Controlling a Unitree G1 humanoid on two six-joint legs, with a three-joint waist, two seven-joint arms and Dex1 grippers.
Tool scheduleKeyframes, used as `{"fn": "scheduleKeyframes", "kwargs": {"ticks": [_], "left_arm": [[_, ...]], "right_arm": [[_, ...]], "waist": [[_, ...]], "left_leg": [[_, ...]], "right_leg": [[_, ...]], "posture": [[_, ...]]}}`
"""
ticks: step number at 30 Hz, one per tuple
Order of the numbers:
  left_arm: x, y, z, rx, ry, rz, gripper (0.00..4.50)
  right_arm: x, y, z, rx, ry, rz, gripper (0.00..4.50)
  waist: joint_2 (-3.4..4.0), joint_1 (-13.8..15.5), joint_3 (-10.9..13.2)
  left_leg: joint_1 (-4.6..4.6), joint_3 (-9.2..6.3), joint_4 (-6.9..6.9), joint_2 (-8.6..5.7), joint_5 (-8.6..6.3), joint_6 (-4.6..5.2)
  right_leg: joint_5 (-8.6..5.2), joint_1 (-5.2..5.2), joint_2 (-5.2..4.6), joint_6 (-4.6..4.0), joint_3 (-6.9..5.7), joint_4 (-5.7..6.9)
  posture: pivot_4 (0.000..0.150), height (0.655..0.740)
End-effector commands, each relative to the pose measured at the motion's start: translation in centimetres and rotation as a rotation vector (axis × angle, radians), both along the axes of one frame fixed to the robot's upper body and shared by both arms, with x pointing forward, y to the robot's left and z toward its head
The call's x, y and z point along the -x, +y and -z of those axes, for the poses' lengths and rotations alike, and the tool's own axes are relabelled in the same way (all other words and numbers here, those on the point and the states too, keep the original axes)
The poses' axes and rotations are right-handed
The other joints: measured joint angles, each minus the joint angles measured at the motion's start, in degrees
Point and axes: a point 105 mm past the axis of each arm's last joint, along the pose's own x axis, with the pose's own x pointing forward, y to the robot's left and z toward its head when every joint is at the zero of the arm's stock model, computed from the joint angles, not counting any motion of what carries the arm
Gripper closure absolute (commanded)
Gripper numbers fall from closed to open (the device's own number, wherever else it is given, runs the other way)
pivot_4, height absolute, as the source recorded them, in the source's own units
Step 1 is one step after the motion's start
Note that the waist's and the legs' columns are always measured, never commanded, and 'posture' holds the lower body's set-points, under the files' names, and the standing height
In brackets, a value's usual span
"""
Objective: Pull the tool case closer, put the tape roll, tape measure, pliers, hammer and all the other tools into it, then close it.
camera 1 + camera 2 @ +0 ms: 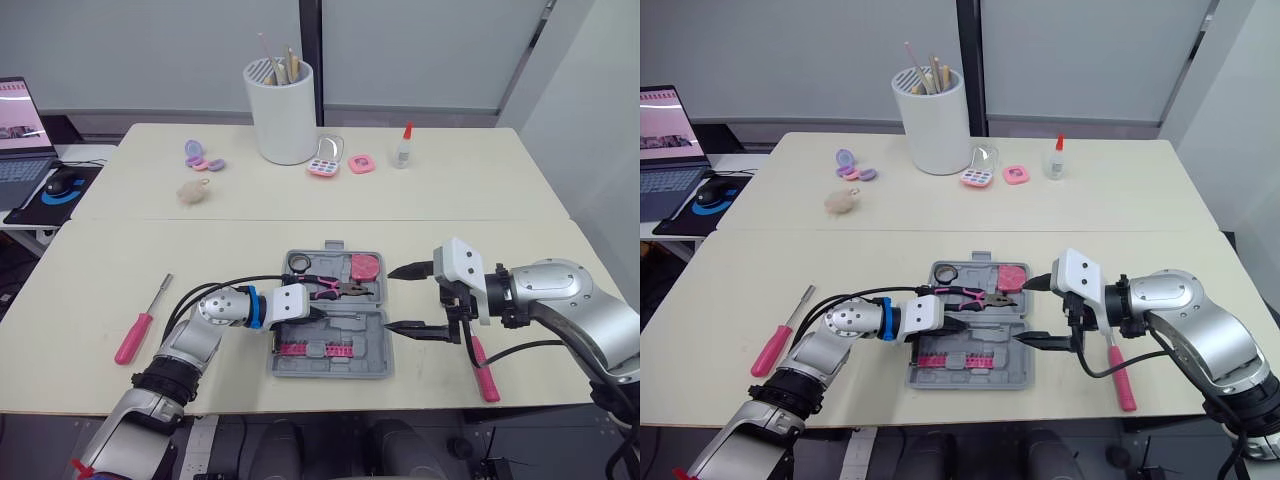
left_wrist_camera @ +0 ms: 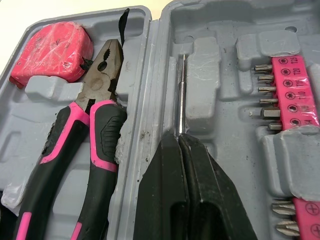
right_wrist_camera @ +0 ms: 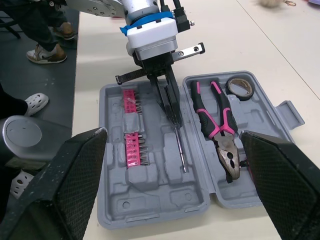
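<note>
Head view: the left gripper (image 1: 325, 313) reaches into the open tool case (image 1: 372, 345). The right gripper (image 1: 392, 298), its fingers spread wide, sits just beside the case's edge, with a pink-handled tool (image 1: 484, 380) on the table near it.

Left wrist view: the fingers pinch together on a thin metal shaft (image 2: 183, 95). The pliers (image 2: 95, 125) lie just beside them and the tape measure (image 2: 52, 52) beyond.

Right wrist view: the case lies between the spread fingers, with the tape roll (image 3: 240, 87) in its far corner.

L gripper (image 3: 175, 121), pinching driver shaft (image 3: 180, 150), blocks case (image 3: 150, 212) near half.
</note>
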Motion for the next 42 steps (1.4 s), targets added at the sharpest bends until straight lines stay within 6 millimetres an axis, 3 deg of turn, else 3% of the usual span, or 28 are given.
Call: {"fn": "scheduleKeyframes", "kwargs": {"ticks": [1, 6, 9, 13, 14, 17, 19, 22, 28, 30, 34, 42], "left_arm": [[0.5, -0.1, -1.3, 0.064, 0.002, 0.012, 4.48], [0.7, 1.7, -6.4, 0.246, -0.005, -0.085, 4.48], [1.3, 5.1, -9.4, 0.318, 0.032, -0.197, 3.92], [2.3, 12.4, -12.5, 0.346, 0.091, -0.416, 2.66], [2.7, 15.2, -13.5, 0.342, 0.095, -0.498, 2.35], [3.9, 20.1, -15.6, 0.355, 0.104, -0.650, 1.41], [5.2, 23.7, -15.8, 0.341, 0.129, -0.764, 0.78], [6.7, 26.9, -15.8, 0.335, 0.159, -0.870, 0.05], [9.6, 33.7, -14.7, 0.365, 0.147, -1.151, 0.05], [10.2, 34.7, -14.3, 0.369, 0.141, -1.197, 0.05], [10.0, 34.6, -13.7, 0.369, 0.142, -1.182, 0.05], [10.0, 34.4, -13.2, 0.373, 0.157, -1.167, 0.05]], "right_arm": [[-0.2, -0.5, -0.8, 0.003, -0.049, 0.003, 0.00], [-1.2, -2.3, -1.3, 0.012, -0.095, 0.053, 0.00], [-1.9, -4.4, -2.2, 0.018, -0.117, 0.102, 0.00], [-2.5, -8.0, -4.2, 0.019, -0.141, 0.208, 0.00], [-2.6, -9.3, -4.9, 0.016, -0.151, 0.247, 0.00], [-2.4, -12.1, -6.0, 0.009, -0.151, 0.323, 0.00], [-2.1, -14.8, -6.0, 0.020, -0.133, 0.389, 0.00], [-1.6, -17.4, -5.5, 0.045, -0.110, 0.455, 0.00], [-1.3, -21.4, -3.9, 0.043, -0.067, 0.596, 0.00], [-1.1, -22.4, -3.4, 0.032, -0.048, 0.633, 0.00], [-0.8, -23.8, -2.6, 0.047, -0.030, 0.674, 0.00], [-0.9, -23.4, -2.6, 0.054, -0.031, 0.657, 0.00]], "waist": [[0.00, -0.1, 0.0], [-0.04, -0.1, 0.0], [-0.02, -0.3, 0.0], [0.00, -0.7, 0.1], [-0.04, -0.7, 0.1], [-0.04, -0.7, 0.1], [-0.03, -0.6, 0.1], [-0.03, -0.6, 0.1], [-0.02, -0.6, 0.1], [-0.01, -0.6, 0.1], [-0.03, -0.6, 0.1], [-0.02, -0.9, 0.1]], "left_leg": [[0.00, 0.01, 0.00, 0.00, 0.00, 0.00], [-0.05, -0.02, 0.00, 0.07, 0.00, 0.00], [-0.02, 0.00, -0.01, 0.09, 0.00, 0.00], [0.03, 0.01, -0.05, 0.13, 0.00, 0.00], [0.02, 0.00, -0.06, 0.16, 0.00, 0.00], [0.03, 0.01, -0.07, 0.16, 0.00, 0.00], [0.05, 0.02, -0.11, 0.18, 0.00, 0.00], [0.06, 0.14, -0.14, 0.10, -0.01, 0.00], [0.06, 0.21, -0.17, 0.15, -0.01, 0.01], [0.05, 0.23, -0.18, 0.17, -0.01, 0.01], [0.05, 0.29, -0.18, 0.15, -0.01, 0.00], [0.05, 0.31, -0.19, 0.17, -0.01, 0.00]], "right_leg": [[0.00, 0.00, 0.00, 0.00, 0.00, 0.00], [0.00, -0.04, 0.00, 0.00, -0.01, 0.00], [0.00, -0.05, -0.01, 0.01, 0.01, 0.02], [-0.04, -0.05, -0.12, 0.04, 0.02, 0.00], [-0.05, -0.06, -0.15, 0.05, 0.01, 0.00], [-0.07, -0.09, -0.20, 0.04, -0.02, -0.02], [-0.12, -0.09, -0.34, 0.08, -0.04, -0.02], [-0.19, -0.10, -0.52, 0.19, -0.02, -0.05], [-0.20, -0.18, -0.54, 0.18, -0.02, -0.03], [-0.20, -0.20, -0.54, 0.17, -0.01, -0.01], [-0.19, -0.20, -0.57, 0.15, 0.00, -0.01], [-0.17, -0.20, -0.55, 0.12, 0.02, 0.05]], "posture": [[0.150, 0.7400], [0.150, 0.7400], [0.150, 0.7400], [0.150, 0.7400], [0.150, 0.7400], [0.150, 0.7400], [0.150, 0.7400], [0.150, 0.7400], [0.150, 0.7400], [0.150, 0.7400], [0.150, 0.7400], [0.150, 0.7400]]}}
